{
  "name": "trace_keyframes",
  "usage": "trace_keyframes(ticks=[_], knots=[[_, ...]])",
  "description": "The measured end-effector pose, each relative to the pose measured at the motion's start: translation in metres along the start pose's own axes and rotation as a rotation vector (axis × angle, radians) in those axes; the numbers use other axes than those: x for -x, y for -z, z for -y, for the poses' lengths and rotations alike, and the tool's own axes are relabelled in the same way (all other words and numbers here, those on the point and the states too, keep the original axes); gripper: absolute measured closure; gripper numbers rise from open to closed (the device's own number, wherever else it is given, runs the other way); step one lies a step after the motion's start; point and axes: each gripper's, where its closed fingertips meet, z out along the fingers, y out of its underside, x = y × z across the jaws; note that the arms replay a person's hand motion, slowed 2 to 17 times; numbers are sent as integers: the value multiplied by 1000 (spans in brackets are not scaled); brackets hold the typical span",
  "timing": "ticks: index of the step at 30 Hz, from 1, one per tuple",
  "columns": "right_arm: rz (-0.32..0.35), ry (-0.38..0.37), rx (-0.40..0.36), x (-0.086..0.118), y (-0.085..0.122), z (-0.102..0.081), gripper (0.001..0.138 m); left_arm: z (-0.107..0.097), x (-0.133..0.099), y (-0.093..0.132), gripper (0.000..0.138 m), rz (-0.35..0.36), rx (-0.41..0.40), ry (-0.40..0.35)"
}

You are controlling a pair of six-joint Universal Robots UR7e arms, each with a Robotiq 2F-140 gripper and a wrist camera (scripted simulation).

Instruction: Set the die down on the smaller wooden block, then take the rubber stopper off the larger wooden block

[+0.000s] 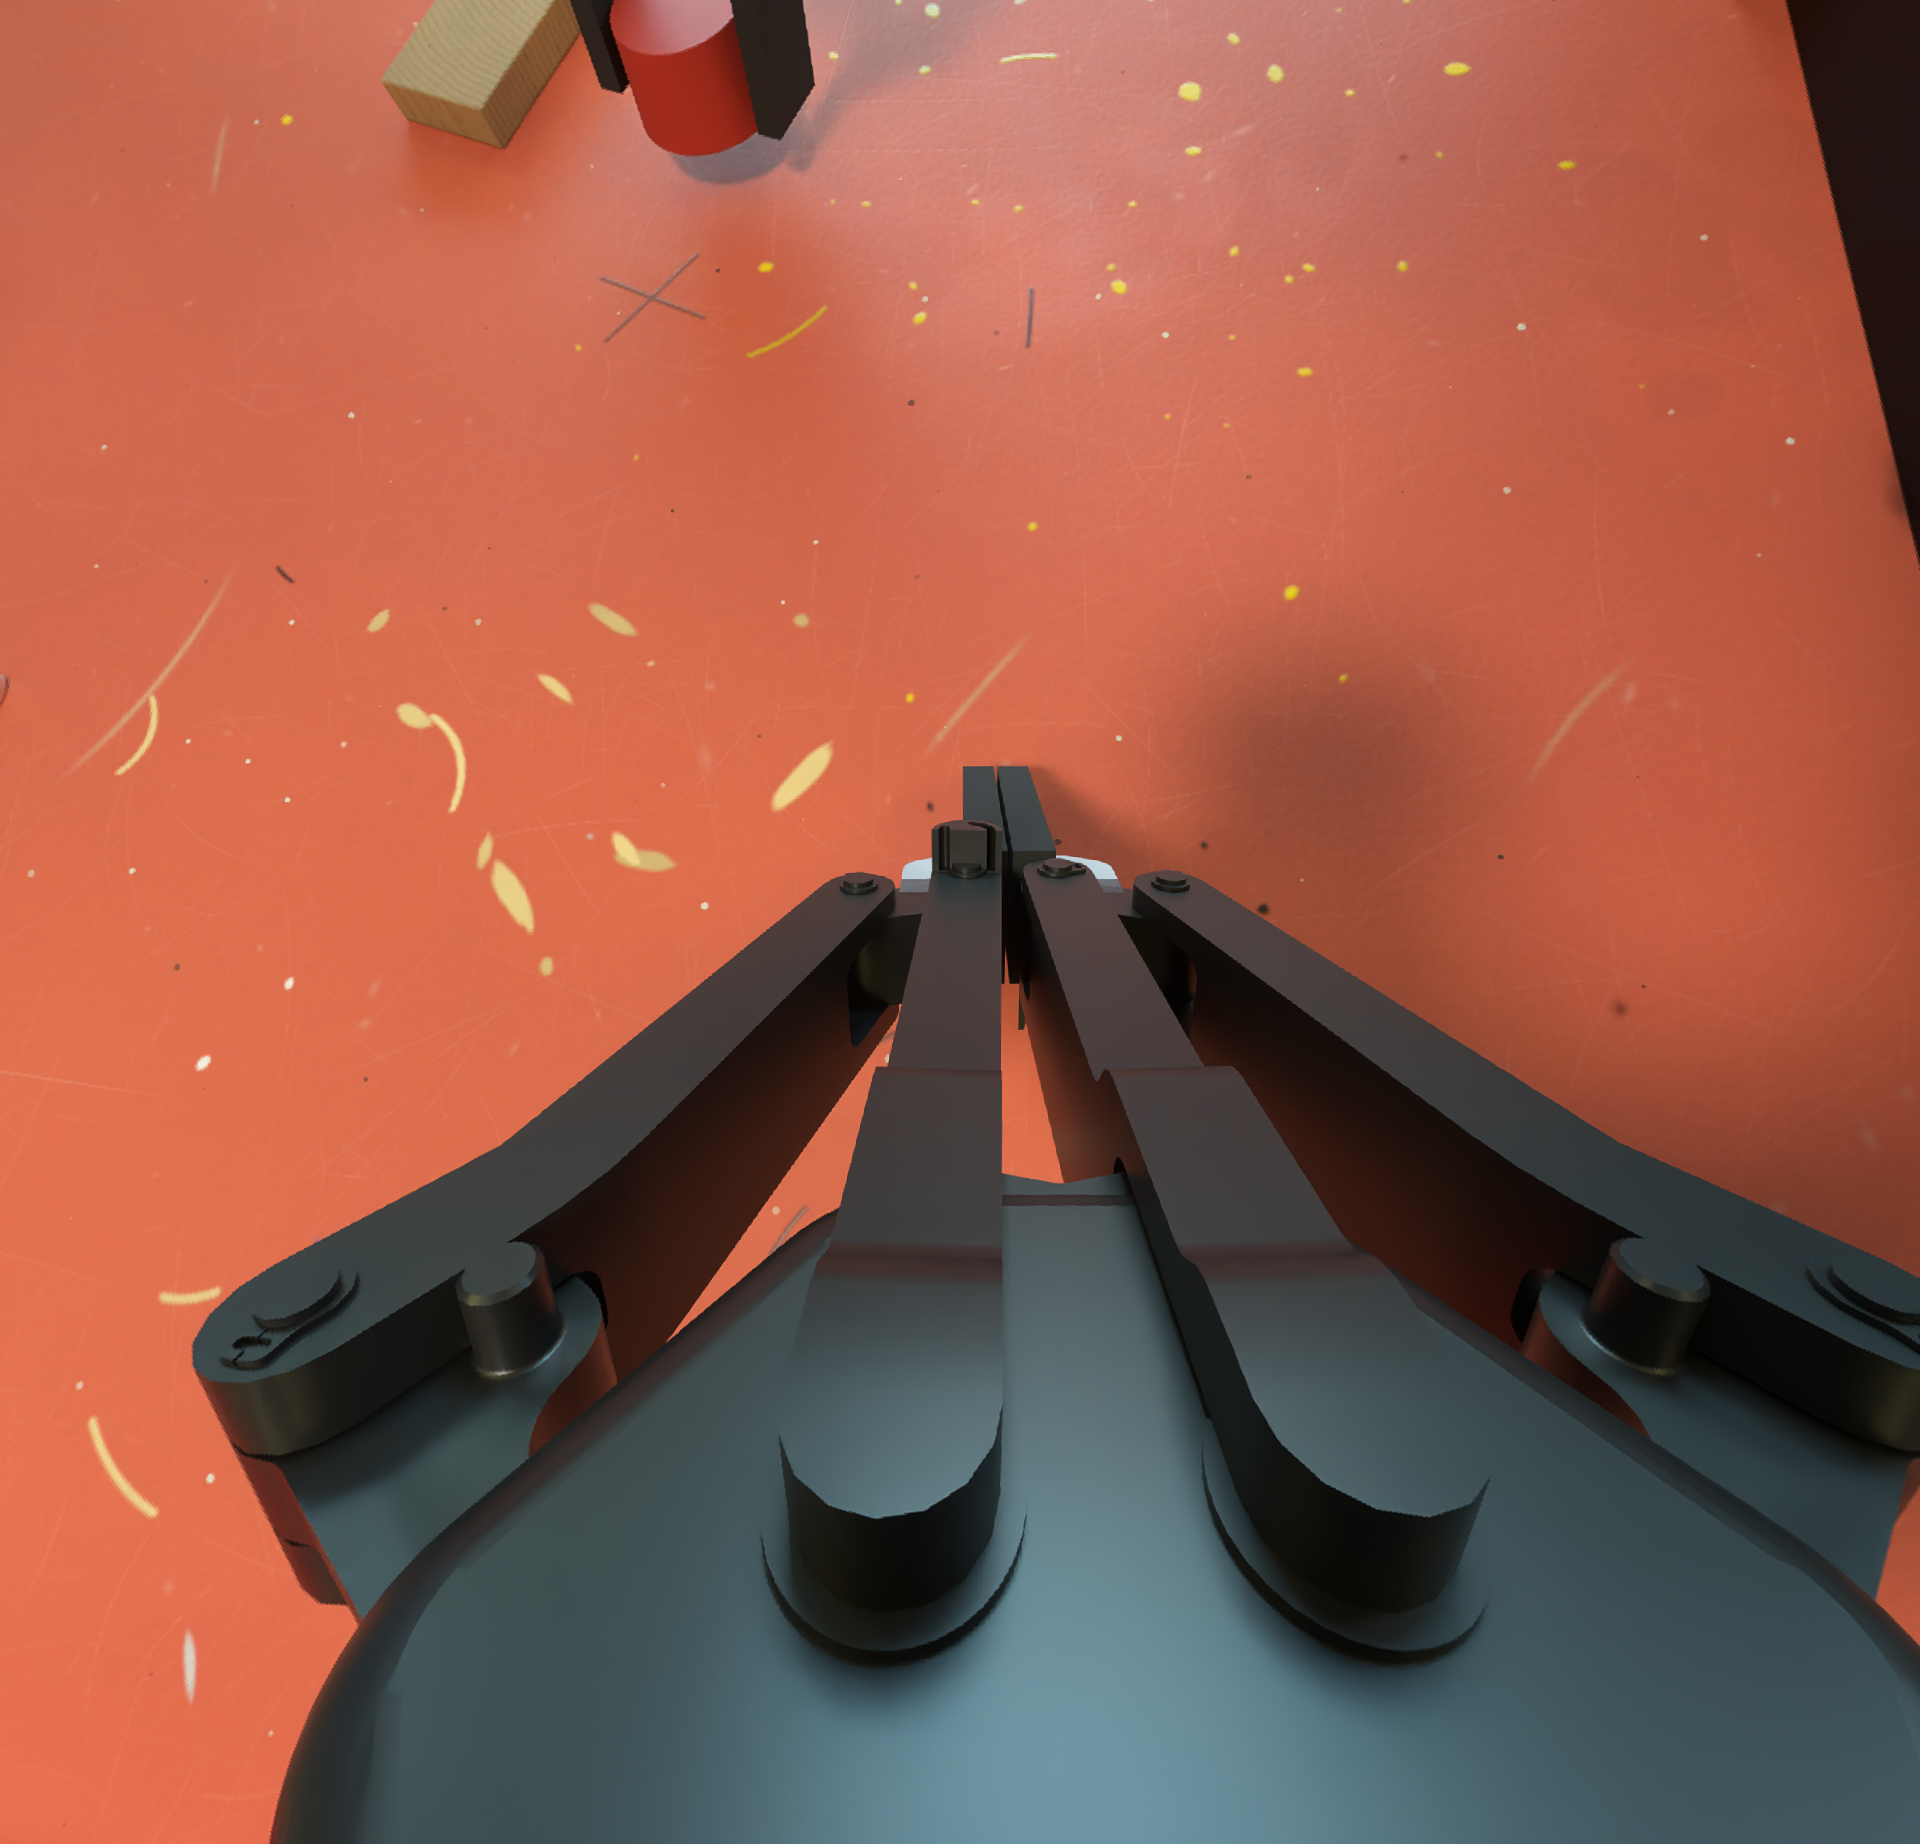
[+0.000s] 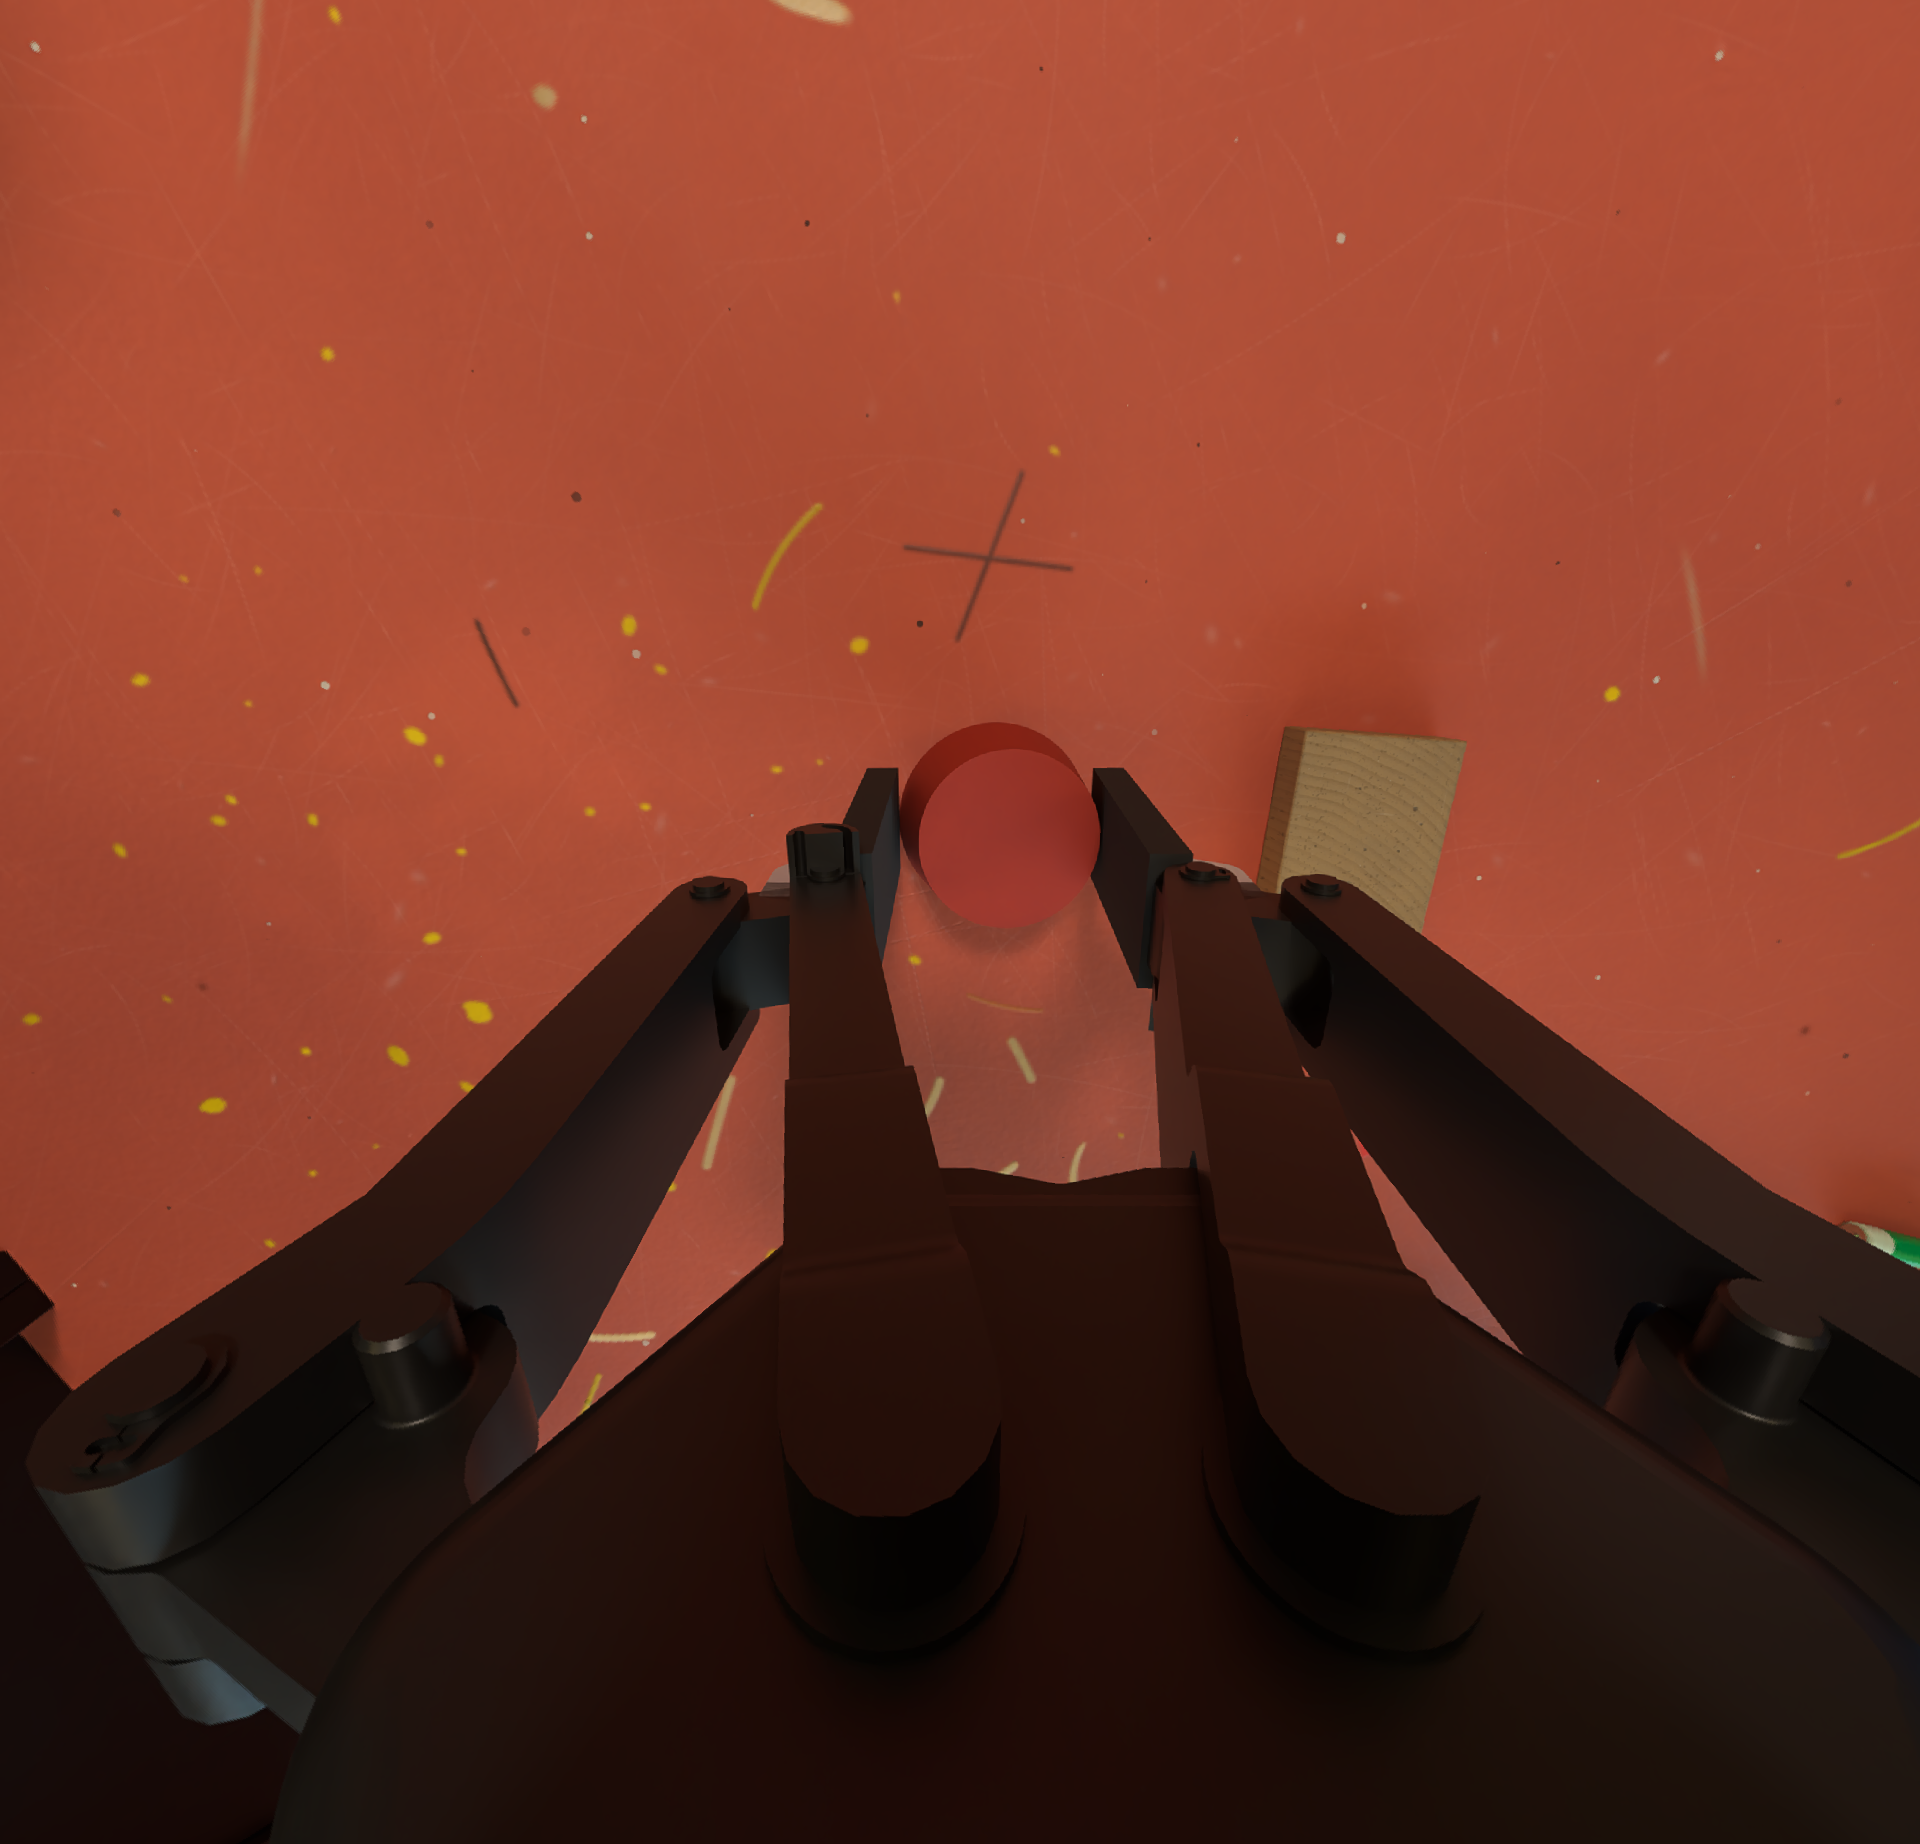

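R gripper (image 2: 995,826) clamped on red cylindrical rubber stopper (image 2: 1003,838), pale wooden block (image 2: 1361,823) just beside; L gripper (image 1: 997,795) fingers together, nothing held, over speckled orange table (image 1: 1143,506).

From my left wrist view the wooden block (image 1: 483,44) runs off the top edge, its far end is hidden behind a finger of the right gripper (image 1: 698,18), and I cannot tell which block it is. In my right wrist view a green object (image 2: 1893,1246) is cut by the right edge and partly covered by a gripper link, too little showing to name. I see no die in either view
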Motion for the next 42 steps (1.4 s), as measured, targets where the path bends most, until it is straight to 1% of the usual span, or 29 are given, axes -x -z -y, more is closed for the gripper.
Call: trace_keyframes(ticks=[7, 21, 32, 38, 42], knots=[[-11, -3, -2, 0, 0, 0, 90, -1, 0, 0, 137, -9, 29, 25], [-38, 21, 12, 9, 0, 1, 90, -1, 1, 0, 137, -16, 76, 17], [-21, 32, 14, 23, 1, 3, 90, 0, 1, -2, 137, -25, 92, 15], [-13, 61, 16, 34, 2, 3, 90, 1, 0, -2, 137, -30, 93, 14], [-20, 73, 20, 36, 2, 2, 90, 2, -1, -3, 137, -37, 89, 14]])
